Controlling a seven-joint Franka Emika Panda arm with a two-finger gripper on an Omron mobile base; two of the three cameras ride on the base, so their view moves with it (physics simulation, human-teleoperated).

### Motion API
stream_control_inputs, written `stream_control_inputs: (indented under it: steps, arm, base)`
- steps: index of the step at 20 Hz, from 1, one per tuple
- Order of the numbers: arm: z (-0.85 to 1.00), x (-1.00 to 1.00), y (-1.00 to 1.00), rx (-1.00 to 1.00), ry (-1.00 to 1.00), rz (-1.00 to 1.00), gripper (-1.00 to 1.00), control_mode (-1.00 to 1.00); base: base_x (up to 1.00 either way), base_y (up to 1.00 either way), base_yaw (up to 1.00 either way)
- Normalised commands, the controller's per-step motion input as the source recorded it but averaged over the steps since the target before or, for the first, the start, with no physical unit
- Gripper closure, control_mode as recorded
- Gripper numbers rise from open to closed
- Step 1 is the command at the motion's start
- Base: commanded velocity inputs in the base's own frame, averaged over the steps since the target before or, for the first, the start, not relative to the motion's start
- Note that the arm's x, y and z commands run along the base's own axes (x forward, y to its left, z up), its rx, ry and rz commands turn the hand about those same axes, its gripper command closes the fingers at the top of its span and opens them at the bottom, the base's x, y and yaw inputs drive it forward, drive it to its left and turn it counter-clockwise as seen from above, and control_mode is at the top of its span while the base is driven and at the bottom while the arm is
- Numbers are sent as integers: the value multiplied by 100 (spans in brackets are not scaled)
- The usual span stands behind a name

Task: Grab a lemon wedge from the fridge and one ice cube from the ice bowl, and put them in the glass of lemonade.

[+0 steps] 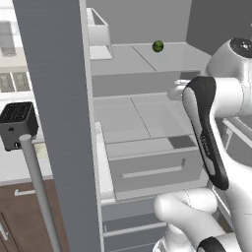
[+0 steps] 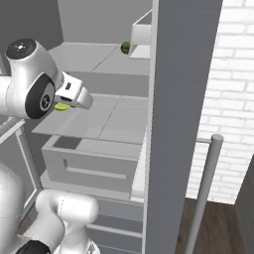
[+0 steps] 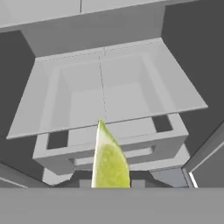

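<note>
In the left base view the fridge (image 1: 147, 123) stood open, its grey door (image 1: 59, 123) rising edge-on at nine o'clock of the frame, and pale shelves ran back behind it. A small green round fruit (image 1: 158, 46) sat on the upper shelf at twelve o'clock. A black toaster (image 1: 17, 125) showed left of the door on a pale counter. The white arm rose at four o'clock and hid its own hand. In the right base view the gripper (image 2: 67, 104) hung over the middle shelf at about ten o'clock, and the lemon wedge (image 2: 61, 106) showed as a yellow-green sliver pinched beneath it, clear of the shelf. The same green fruit (image 2: 125, 47) lay at twelve o'clock, with the door's bar handle (image 2: 203, 193) at four o'clock. In the hand view the lemon wedge (image 3: 109, 159) stood point-up at six o'clock, held in the nearly closed jaws, above the shelf and the drawer (image 3: 113, 148) below.
</note>
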Motion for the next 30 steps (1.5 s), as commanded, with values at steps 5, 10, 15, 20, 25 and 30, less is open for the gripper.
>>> stream_control_inputs:
  steps: [5, 10, 15, 20, 25, 30]
  arm:
    - [-51, -92, 0, 0, 25, 5, 100, -100]
    - [-37, -82, 0, 0, 28, 0, 100, -100]
    - [-26, -31, 0, 0, 22, 0, 100, -100]
    - [-8, -12, 0, 0, 2, 0, 100, -100]
    - [-20, -15, 0, 1, 5, 0, 100, -100]
    - [-4, -10, 0, 0, 1, 0, 100, -100]
  base:
    - [0, 0, 0]
    - [0, 0, 0]
    - [0, 0, 0]
    - [0, 0, 0]
    - [0, 0, 0]
    - [0, 0, 0]
